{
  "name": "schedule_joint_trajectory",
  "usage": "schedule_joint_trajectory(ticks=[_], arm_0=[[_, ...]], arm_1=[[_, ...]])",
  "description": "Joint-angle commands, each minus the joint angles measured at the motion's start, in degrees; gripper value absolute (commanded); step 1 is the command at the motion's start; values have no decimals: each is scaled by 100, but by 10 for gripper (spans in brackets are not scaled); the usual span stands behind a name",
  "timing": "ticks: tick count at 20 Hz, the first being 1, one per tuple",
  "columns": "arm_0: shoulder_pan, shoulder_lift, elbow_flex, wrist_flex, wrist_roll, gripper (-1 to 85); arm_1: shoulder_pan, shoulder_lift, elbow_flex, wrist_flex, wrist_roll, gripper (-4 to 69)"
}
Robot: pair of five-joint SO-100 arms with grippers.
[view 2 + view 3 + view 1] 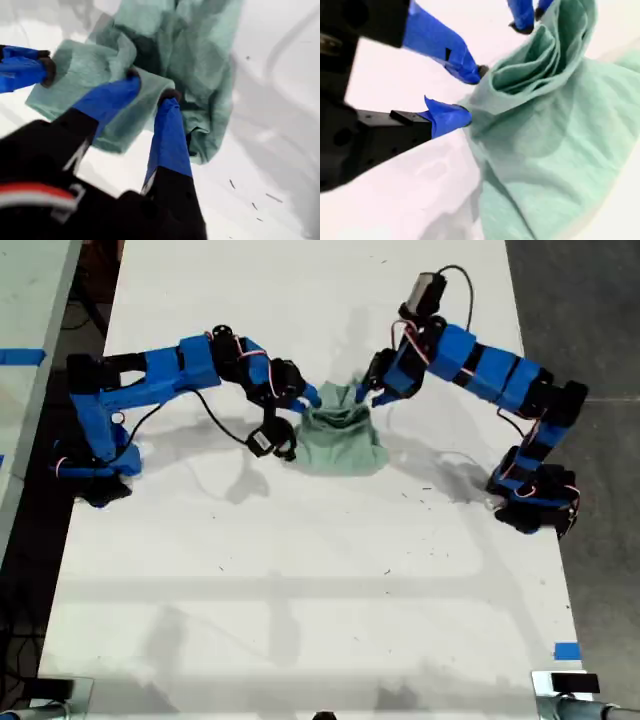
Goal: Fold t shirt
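Cloth bunched between both tools: the t shirt (343, 435) lies on the white table (300, 580). My first gripper (150, 90) pinches a folded edge; my second gripper (472, 95), jaws parted, touches its hem.

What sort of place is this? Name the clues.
Probably a robotics lab bench: a long white table, blue tape markers at its edges, and a small wrinkled mint-green cotton t shirt between two arms.

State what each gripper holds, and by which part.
My first gripper pinches a raised edge fold of the t shirt; whether my second gripper grips it cannot be told.
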Motion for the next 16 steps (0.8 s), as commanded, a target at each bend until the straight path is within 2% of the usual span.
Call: schedule_joint_trajectory(ticks=[1,2,3,5,6,7,10,11,12,13,14,15,16], arm_0=[[-396,1160,-387,413,299,88],[-483,1582,-387,624,483,-1],[-510,2039,-360,826,624,-2],[-272,3138,26,1028,668,-2],[53,3902,694,800,668,-2],[563,4869,1837,185,615,-2],[2136,8077,7014,-2865,457,-2],[2268,8982,8561,-3639,422,-2],[2215,9809,9800,-3911,352,-2],[2021,10494,10591,-3612,378,-2],[1679,11101,11197,-3006,396,-2],[1397,11496,11127,-2188,281,-2],[1521,11900,11127,-1925,281,-2]], arm_1=[[308,1230,-18,492,-272,262],[369,1705,185,615,-352,142],[387,2294,571,624,-334,5],[97,3586,1731,396,-246,5],[-237,4307,2549,97,-149,5],[-668,5124,3586,-378,-62,5],[-1828,7866,7479,-2338,0,8],[-2013,8833,8622,-2663,9,8],[-2127,9949,9606,-2637,-18,8],[-2145,10705,10371,-2382,-70,8],[-2241,10573,10652,-2320,-62,8],[-2391,10644,11083,-2689,62,8],[-2514,10626,11030,-2619,237,8]])
